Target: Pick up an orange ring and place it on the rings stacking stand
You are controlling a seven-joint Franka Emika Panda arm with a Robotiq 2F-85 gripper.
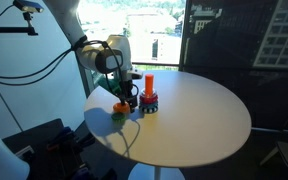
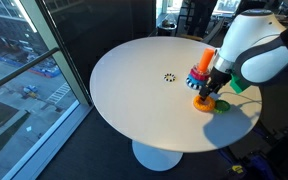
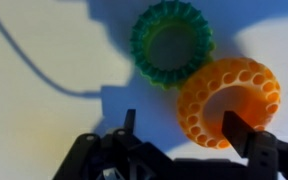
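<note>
Claw (image 3: 182, 125) jaws stood apart in the wrist view, rising from the bottom edge: the left finger (image 3: 130, 122) hung over bare table (image 3: 44, 70), clear of the orange ring (image 3: 229, 102), while the right finger (image 3: 236, 130) sat over that ring's hole, so the ring's left wall lay between the two with nothing pinched. From left to right that view showed white tabletop, then a grey shadow (image 3: 154, 105), then the green ring (image 3: 172, 45) lying flat above the gap between the fingers, then the orange ring lower and to the right, its rim meeting the green one's; whether they truly touched I could not tell. The orange ring lay flat on the table, its face dotted with round holes. In an exterior view the arm (image 1: 102, 55) reached down at the left of the round white table, with the claw (image 1: 125, 98) low over the orange ring (image 1: 119, 107), which lay near the table's edge with the green ring just beside it on the edge side. The stand (image 1: 149, 97) stood upright just to the right, its orange peg bare above dark and red rings at its base, apart from the claw. In an exterior view a small black-and-white ring came leftmost, then the stand, then the orange ring (image 2: 202, 102) on the table near it under the claw (image 2: 212, 90), and the bulky white arm (image 2: 259, 50) at the far right.
</note>
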